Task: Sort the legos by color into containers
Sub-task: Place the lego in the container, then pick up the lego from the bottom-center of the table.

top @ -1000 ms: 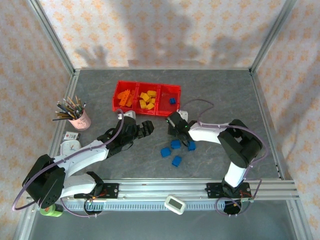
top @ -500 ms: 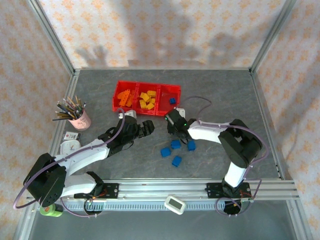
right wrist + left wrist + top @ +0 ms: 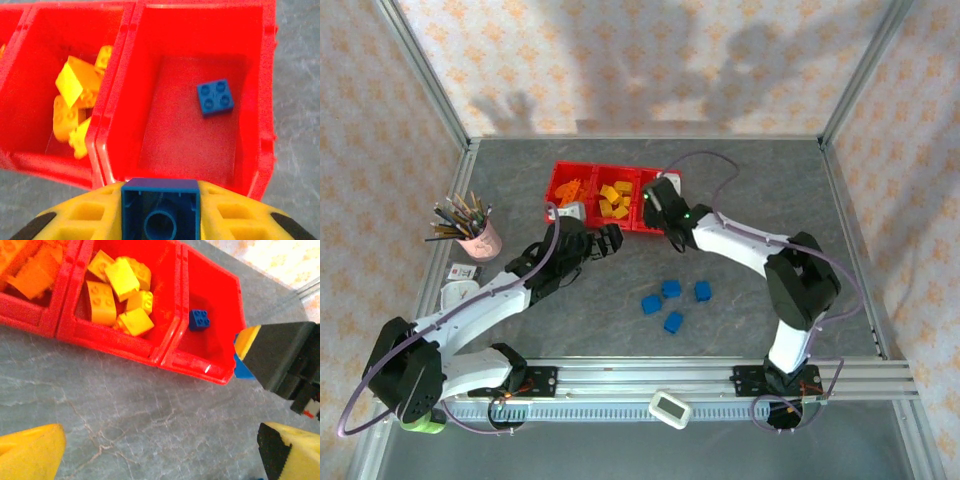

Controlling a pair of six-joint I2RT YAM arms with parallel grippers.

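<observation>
right gripper (image 3: 657,195) clenched on a blue brick (image 3: 160,207), at the red tray's (image 3: 267,75) end bin | sorted brick (image 3: 215,97) just ahead of it | four loose bricks (image 3: 672,290) well behind, waiting | left gripper (image 3: 609,240) released, empty | orange, yellow look done

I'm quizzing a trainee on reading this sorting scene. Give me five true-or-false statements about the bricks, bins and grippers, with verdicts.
1. The right gripper holds a blue brick close to the right-hand bin. True.
2. That bin is empty. False: a lone blue brick lies in it.
3. Six blue bricks lie loose. False: four loose blue bricks lie on the table.
4. The left gripper is open, holding nothing. True.
5. The middle bin holds yellow bricks. True.
</observation>
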